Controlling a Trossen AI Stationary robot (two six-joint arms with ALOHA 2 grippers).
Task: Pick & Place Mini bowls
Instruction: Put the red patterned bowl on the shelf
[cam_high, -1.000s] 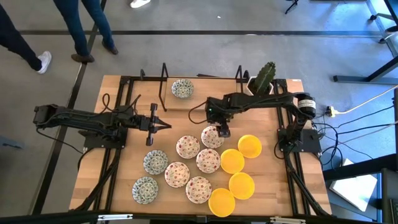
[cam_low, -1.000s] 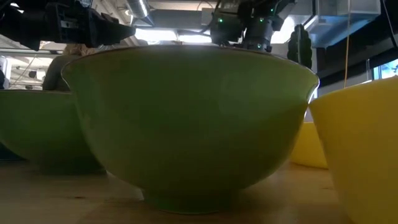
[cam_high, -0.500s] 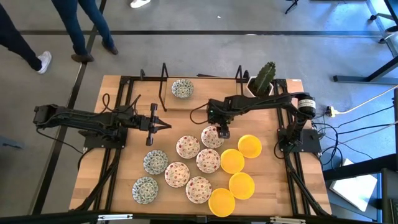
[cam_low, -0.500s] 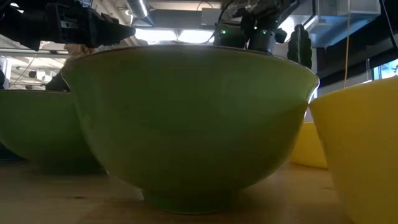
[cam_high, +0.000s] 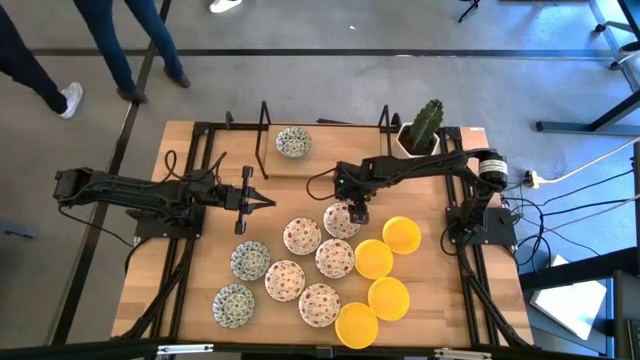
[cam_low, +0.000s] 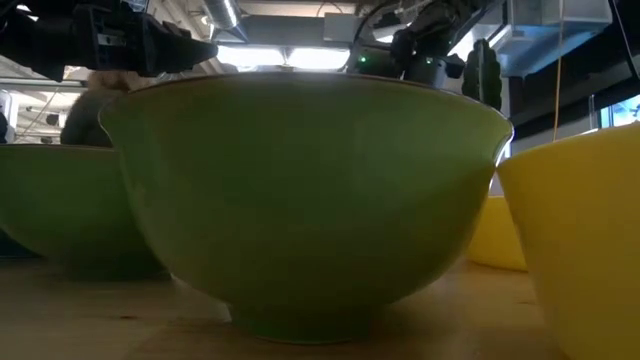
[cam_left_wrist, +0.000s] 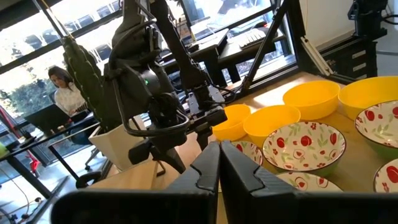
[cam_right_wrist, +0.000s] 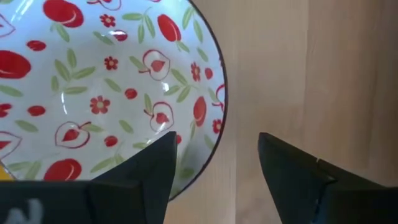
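Observation:
The mini bowls stand in a cluster mid-table: several red-patterned white ones, several yellow ones (cam_high: 374, 258) and two green-blue ones (cam_high: 250, 260). A third green-blue bowl (cam_high: 293, 142) sits alone at the far edge. My right gripper (cam_high: 353, 213) points steeply down, open, over the farthest red-patterned bowl (cam_high: 338, 222). In the right wrist view one finger (cam_right_wrist: 149, 168) stands over that bowl's inside (cam_right_wrist: 106, 81) and the other (cam_right_wrist: 286, 168) over bare wood outside its rim (cam_right_wrist: 221, 93). No touch shows. My left gripper (cam_high: 265, 203) hangs level and shut, left of the cluster.
A white pot with a cactus (cam_high: 420, 130) stands at the far right, behind my right arm. Black frame rails (cam_high: 262, 140) run along the table's far and side edges. People's legs (cam_high: 130, 50) show on the floor beyond the table. Bare wood lies right of the yellow bowls.
My right gripper has sunk a little toward the red-patterned bowl and stays open.

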